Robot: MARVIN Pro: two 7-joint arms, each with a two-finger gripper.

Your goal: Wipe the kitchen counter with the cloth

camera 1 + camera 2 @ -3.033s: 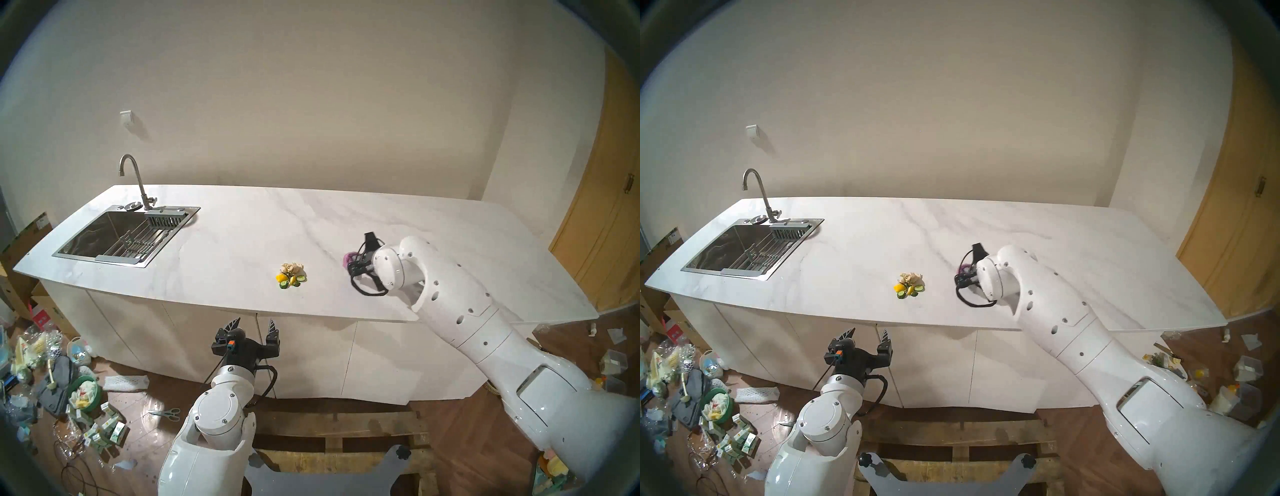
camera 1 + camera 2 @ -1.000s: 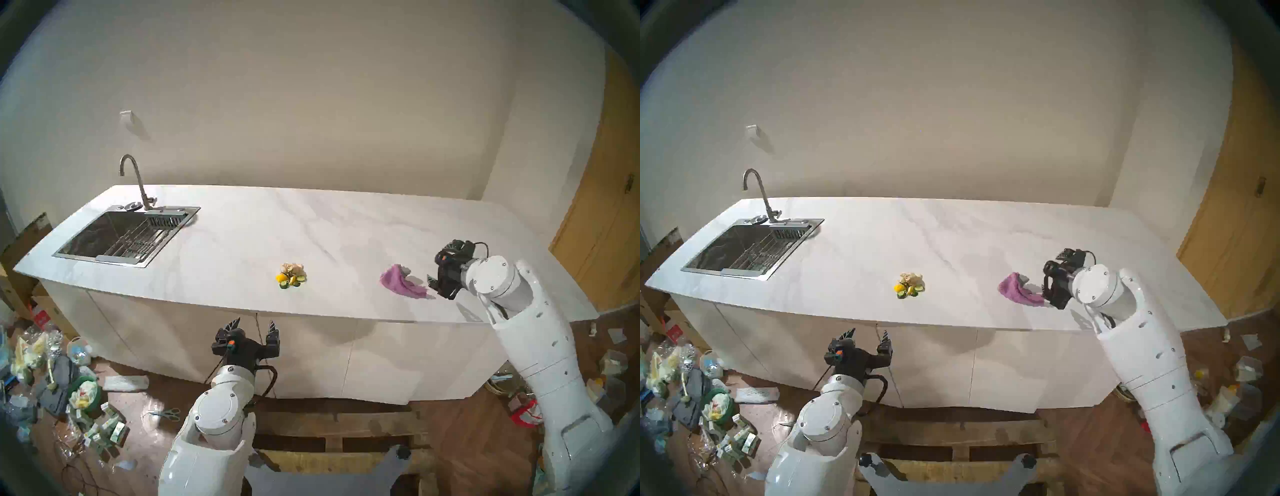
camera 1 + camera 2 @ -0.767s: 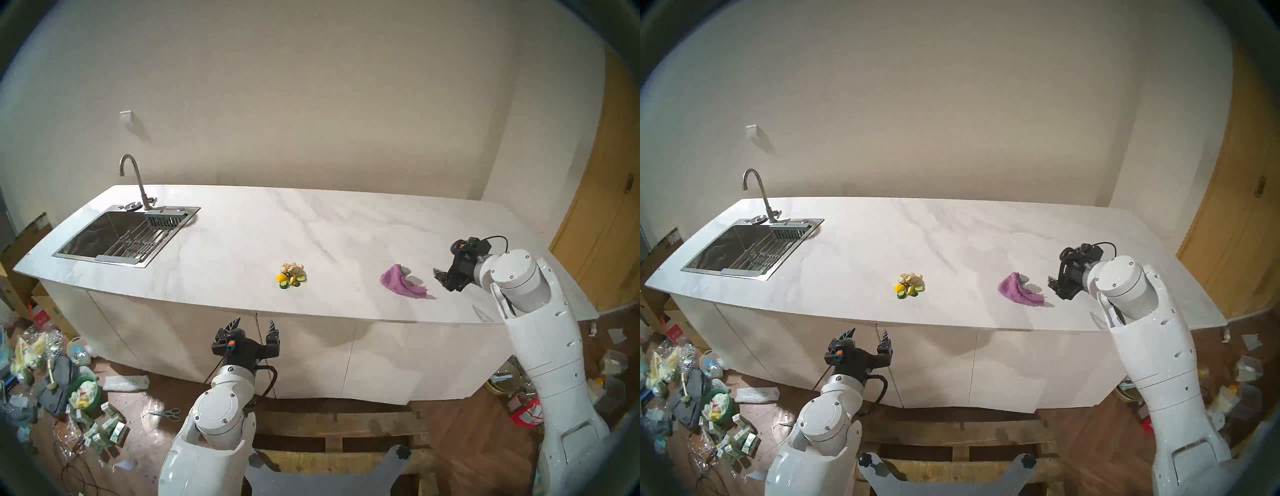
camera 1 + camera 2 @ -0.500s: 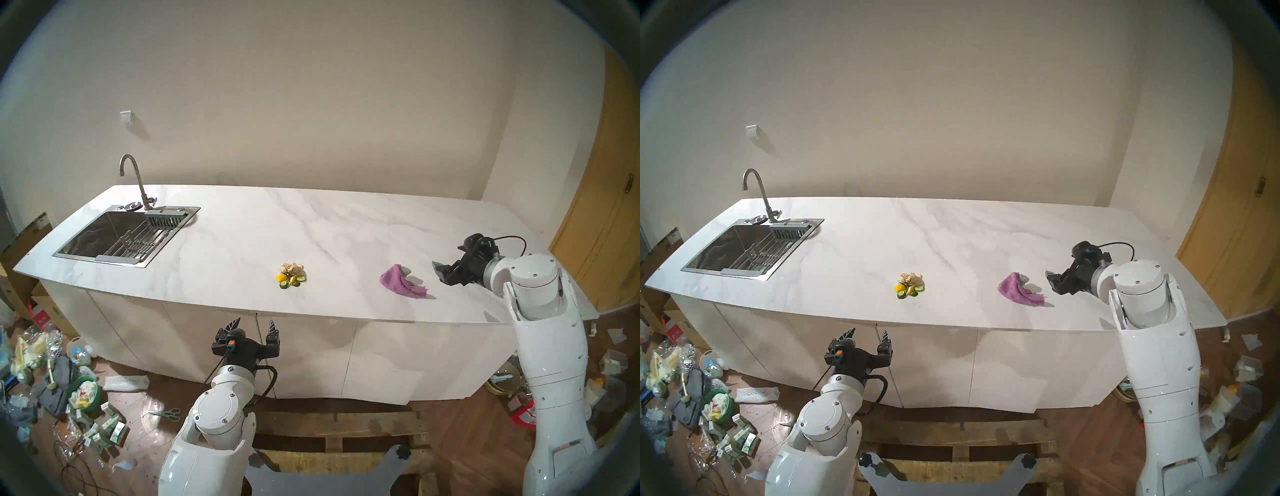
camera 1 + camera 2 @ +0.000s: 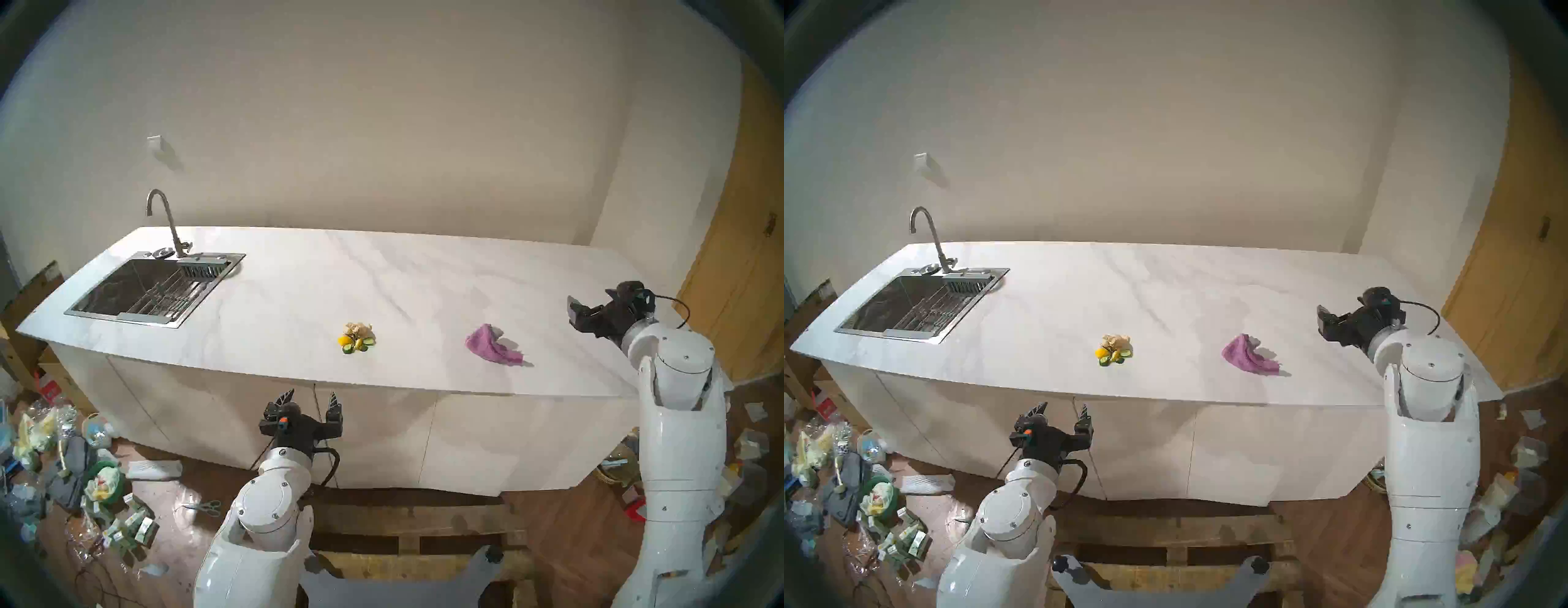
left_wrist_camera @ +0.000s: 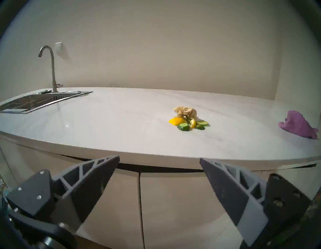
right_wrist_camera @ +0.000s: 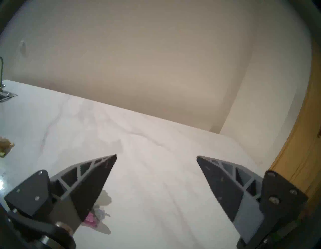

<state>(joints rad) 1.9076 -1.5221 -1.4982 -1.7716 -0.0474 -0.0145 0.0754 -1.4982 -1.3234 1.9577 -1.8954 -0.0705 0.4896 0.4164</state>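
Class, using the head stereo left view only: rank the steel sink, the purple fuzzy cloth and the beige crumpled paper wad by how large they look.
1. Steel sink, by far the largest.
2. Purple fuzzy cloth.
3. Beige crumpled paper wad, smallest.
All lie on the counter at similar depth, so the order is safe.

A home kitchen: long marble-look counter [image 5: 297, 297] on white cabinet fronts [image 5: 382, 437], steel sink [image 5: 140, 293] with tap [image 5: 163, 216], wooden door [image 5: 738, 271], rubbish-strewn wood floor [image 5: 68, 467].

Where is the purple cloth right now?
In the head view the cloth lies crumpled on the kitchen counter, near its front edge, between the food scraps and the open, empty right gripper.
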